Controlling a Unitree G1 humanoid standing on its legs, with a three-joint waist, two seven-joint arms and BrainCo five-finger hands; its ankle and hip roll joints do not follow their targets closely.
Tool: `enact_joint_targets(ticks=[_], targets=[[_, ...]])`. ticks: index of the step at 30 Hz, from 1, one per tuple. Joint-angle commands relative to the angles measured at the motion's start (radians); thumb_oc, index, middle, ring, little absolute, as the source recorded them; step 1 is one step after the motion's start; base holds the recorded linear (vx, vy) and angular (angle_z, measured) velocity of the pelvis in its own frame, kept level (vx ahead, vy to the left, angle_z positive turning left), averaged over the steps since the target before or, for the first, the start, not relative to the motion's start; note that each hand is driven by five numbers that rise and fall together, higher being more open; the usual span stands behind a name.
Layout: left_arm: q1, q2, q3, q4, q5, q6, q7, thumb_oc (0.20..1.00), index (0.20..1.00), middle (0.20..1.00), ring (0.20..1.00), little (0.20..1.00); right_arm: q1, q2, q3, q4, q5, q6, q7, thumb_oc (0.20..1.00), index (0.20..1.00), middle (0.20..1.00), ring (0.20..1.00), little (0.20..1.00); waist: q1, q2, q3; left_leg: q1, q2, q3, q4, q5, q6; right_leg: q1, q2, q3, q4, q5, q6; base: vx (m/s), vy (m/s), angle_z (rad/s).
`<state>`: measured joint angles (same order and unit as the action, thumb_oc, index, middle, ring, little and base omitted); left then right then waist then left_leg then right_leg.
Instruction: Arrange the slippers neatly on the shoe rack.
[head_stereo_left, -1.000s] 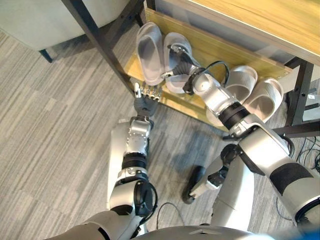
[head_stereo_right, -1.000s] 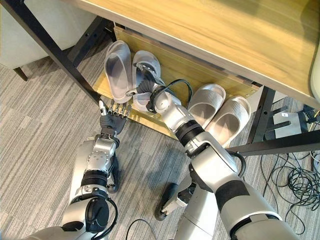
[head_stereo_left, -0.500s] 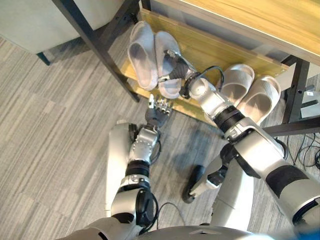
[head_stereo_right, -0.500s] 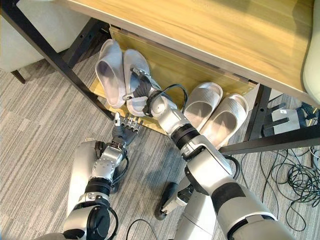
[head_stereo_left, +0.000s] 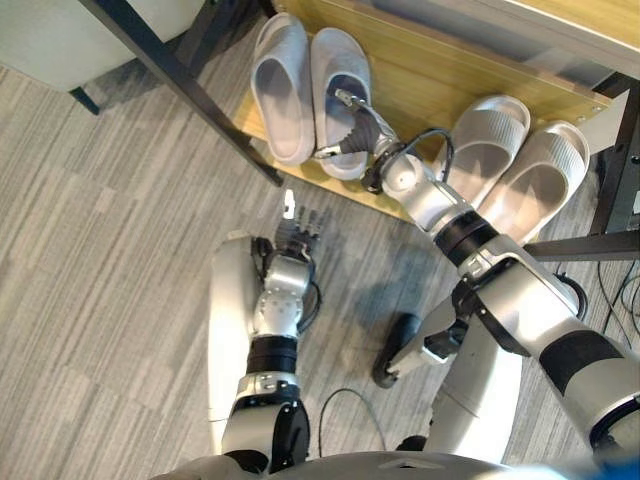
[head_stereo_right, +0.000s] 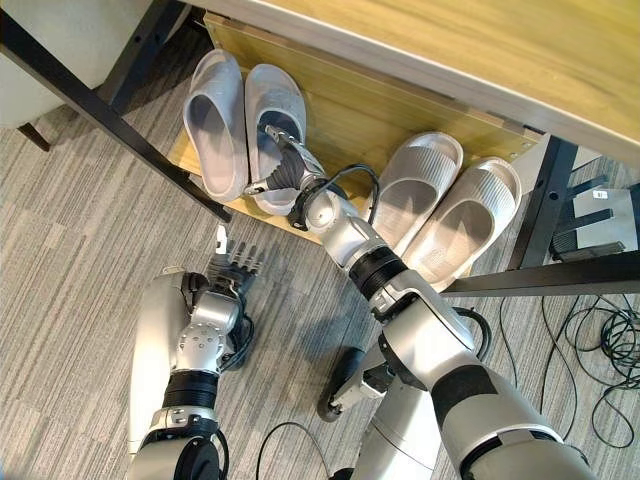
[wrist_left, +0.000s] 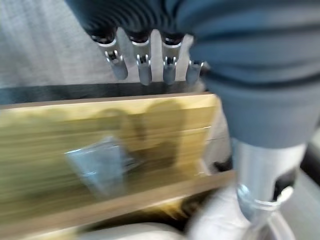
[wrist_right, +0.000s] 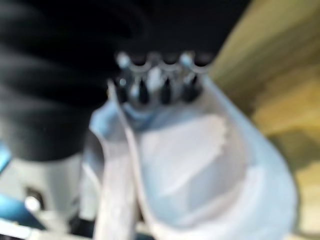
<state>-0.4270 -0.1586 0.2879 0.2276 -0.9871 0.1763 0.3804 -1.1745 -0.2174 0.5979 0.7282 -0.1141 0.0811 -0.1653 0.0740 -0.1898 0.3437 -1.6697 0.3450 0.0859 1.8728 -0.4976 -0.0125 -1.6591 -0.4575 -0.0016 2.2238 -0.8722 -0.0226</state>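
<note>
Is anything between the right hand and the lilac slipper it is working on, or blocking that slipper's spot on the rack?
Nothing visible. The right hand is already at the heel of the lilac slipper, which lies on the shoe rack shelf beside its mate.
</note>
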Motion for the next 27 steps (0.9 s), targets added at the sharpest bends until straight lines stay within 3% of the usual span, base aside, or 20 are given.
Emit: enact_joint_targets(ticks=[1, 8, 15, 20, 27], targets=[[0.229, 0.099, 0.212, -0.233, 0.158, -0.147, 0.060, 1.000, 1.000, 1.000, 1.000, 1.000, -0.015, -0.108, 0.010, -0.119, -0.069, -0.032, -0.092, 1.000, 1.000, 1.000, 1.000, 1.000, 0.058, -0.004, 0.060, 0.100, 0.003, -0.170, -0.116, -0.067, -0.098, 0.167, 0.002, 0.084, 0.213, 0.046, 0.063, 0.00, -0.008, 0.03], [0.199, 0.037, 0.241, -0.253, 0.206, -0.333, 0.064, 1.000, 1.000, 1.000, 1.000, 1.000, -0.008, -0.189, 0.021, -0.265, -0.214, -0.024, -0.157, 1.000, 1.000, 1.000, 1.000, 1.000, 0.066, -0.027, 0.042, 0.100, -0.003, -0.172, -0.131, -0.063, -0.102, 0.175, -0.006, 0.071, 0.207, 0.039, 0.067, 0.01, -0.010, 0.02], [0.185, 0.064, 0.271, -0.325, 0.211, -0.390, 0.061, 1.000, 1.000, 1.000, 1.000, 1.000, 0.044, -0.211, 0.025, -0.309, -0.216, -0.043, -0.153, 1.000, 1.000, 1.000, 1.000, 1.000, 0.073, -0.038, 0.026, 0.100, -0.008, -0.172, -0.136, -0.061, -0.103, 0.181, -0.009, 0.068, 0.205, 0.037, 0.068, 0.00, 0.000, 0.00], [0.116, 0.131, 0.349, -0.461, 0.173, -0.435, 0.065, 1.000, 1.000, 1.000, 1.000, 1.000, 0.084, -0.148, -0.055, -0.269, -0.124, -0.021, -0.091, 1.000, 1.000, 1.000, 1.000, 1.000, 0.094, -0.042, 0.022, 0.100, -0.014, -0.174, -0.134, -0.061, -0.104, 0.187, -0.014, 0.068, 0.218, 0.038, 0.073, 0.01, -0.008, 0.06], [0.034, 0.169, 0.472, -0.461, 0.026, -0.471, 0.100, 1.000, 1.000, 1.000, 1.000, 1.000, 0.059, 0.000, -0.122, -0.129, -0.046, 0.005, -0.043, 1.000, 1.000, 1.000, 1.000, 1.000, 0.106, -0.056, 0.024, 0.100, -0.006, -0.170, -0.122, -0.068, -0.103, 0.186, -0.005, 0.079, 0.220, 0.044, 0.074, 0.01, 0.016, 0.09]])
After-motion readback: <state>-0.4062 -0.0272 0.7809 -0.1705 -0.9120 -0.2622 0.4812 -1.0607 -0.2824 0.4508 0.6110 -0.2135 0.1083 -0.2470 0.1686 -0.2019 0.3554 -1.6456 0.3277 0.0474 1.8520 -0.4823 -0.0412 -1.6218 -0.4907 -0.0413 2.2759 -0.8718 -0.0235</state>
